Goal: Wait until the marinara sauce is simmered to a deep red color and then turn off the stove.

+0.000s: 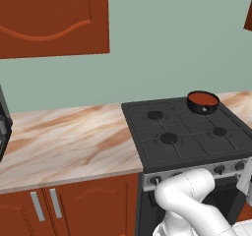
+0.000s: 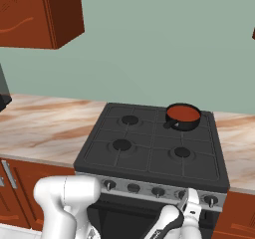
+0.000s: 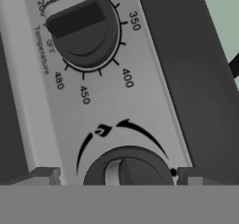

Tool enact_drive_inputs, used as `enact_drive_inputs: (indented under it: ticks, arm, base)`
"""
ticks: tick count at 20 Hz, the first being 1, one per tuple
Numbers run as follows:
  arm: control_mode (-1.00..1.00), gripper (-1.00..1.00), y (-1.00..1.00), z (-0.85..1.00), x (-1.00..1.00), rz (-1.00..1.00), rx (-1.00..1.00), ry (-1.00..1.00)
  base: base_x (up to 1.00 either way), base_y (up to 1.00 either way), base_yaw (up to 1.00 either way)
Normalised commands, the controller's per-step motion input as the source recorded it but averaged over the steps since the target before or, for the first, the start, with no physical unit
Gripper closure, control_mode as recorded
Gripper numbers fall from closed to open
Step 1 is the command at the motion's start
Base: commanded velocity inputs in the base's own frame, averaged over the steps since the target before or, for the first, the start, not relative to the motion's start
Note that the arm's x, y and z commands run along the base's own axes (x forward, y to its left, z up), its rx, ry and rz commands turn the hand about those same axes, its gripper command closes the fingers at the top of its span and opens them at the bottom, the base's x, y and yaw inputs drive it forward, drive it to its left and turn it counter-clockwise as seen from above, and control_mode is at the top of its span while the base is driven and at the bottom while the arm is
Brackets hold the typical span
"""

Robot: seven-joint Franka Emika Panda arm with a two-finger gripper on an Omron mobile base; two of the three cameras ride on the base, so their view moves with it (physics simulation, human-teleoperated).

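Spread gripper (image 3: 116, 176) flanks a stove (image 1: 192, 132) knob (image 3: 128, 167). Another dial (image 3: 84, 27) reads "OFF", "Temperature", 350, 400, 450, 480. Marinara sauce (image 1: 202, 99) sits far right.

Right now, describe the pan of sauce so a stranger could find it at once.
Start at the black four-burner stove set into the marble counter under the green wall. Look to its back right burner: a small, shallow black round pan sits there, filled with marinara sauce, a flat orange-red surface. It is the one vessel on the grates.
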Motion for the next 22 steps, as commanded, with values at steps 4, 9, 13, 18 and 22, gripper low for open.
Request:
enact_drive_inputs:
  ticks: [4,9,13,18,22]
  arm:
    - [-1.0,-1.0,0.0,0.0,0.0,0.0,0.0,0.0]
    - [-1.0,-1.0,0.0,0.0,0.0,0.0,0.0,0.0]
    - [-1.0,-1.0,0.0,0.0,0.0,0.0,0.0,0.0]
    - [-1.0,-1.0,0.0,0.0,0.0,0.0,0.0,0.0]
    - [-1.0,-1.0,0.0,0.0,0.0,0.0,0.0,0.0]
  base:
    - [0.0,0.0,0.0]
    - [0.0,0.0,0.0]
    - [0.0,0.0,0.0]
    - [0.0,0.0,0.0]
    - [0.0,0.0,0.0]
